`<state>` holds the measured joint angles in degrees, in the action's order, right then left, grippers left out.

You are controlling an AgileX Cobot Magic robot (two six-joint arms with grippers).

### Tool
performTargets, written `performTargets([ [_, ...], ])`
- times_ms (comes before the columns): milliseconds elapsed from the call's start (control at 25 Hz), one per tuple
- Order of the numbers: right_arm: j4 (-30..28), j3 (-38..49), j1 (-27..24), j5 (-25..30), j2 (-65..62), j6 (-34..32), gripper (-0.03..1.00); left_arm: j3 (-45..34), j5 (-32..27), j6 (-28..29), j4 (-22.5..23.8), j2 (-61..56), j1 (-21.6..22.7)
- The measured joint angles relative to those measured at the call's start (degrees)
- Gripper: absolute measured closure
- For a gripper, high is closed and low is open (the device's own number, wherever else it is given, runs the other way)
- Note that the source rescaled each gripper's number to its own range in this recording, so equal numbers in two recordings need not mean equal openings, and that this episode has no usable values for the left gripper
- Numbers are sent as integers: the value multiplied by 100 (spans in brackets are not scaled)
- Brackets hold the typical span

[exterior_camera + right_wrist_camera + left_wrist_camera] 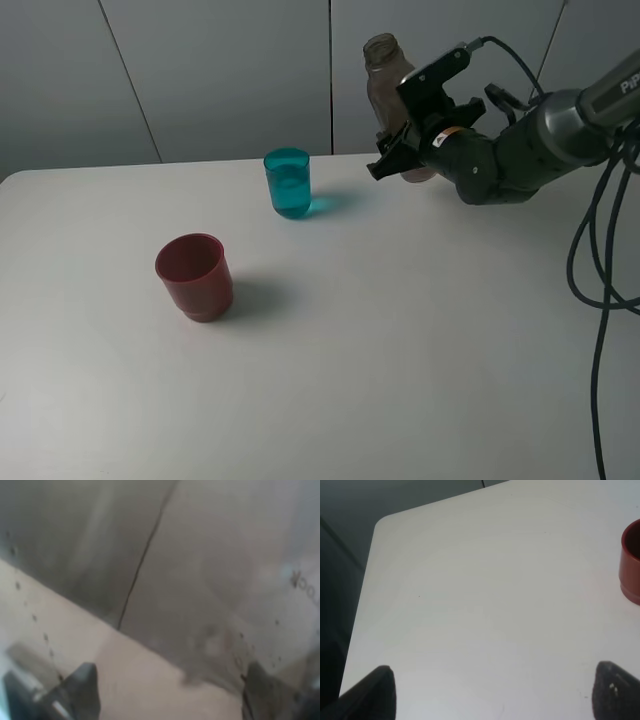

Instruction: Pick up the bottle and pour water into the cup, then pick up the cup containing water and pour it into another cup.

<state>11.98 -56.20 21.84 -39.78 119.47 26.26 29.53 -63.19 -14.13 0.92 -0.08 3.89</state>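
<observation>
Bottle [383, 85] near far edge of table [420, 340]

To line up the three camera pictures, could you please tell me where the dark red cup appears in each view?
Exterior high: the dark red cup stands left of centre on the white table, nearer the camera than the teal cup.
Left wrist: only part of it shows, cut off by the picture's edge.
Right wrist: not in it.
Shared landmark: the white table, clear in the exterior and left wrist views.
</observation>
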Motion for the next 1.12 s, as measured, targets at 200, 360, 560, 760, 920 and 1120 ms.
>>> performTargets([
  [200, -575, 79, -332, -67, 0, -1777, 96, 0, 0, 0, 0, 0, 0],
  [360, -690, 79, -529, -323, 65, -2317, 96, 0, 0, 0, 0, 0, 0],
  [560, -690, 79, -803, -419, 385, -2421, 96, 0, 0, 0, 0, 0, 0],
  [760, -700, -67, -1082, -430, 594, -2434, 96, 0, 0, 0, 0, 0, 0],
  [920, -700, -130, -1210, -429, 619, -2434, 96, 0, 0, 0, 0, 0, 0],
  [1120, -700, -130, -1298, -429, 648, -2413, 96, 0, 0, 0, 0, 0, 0],
])
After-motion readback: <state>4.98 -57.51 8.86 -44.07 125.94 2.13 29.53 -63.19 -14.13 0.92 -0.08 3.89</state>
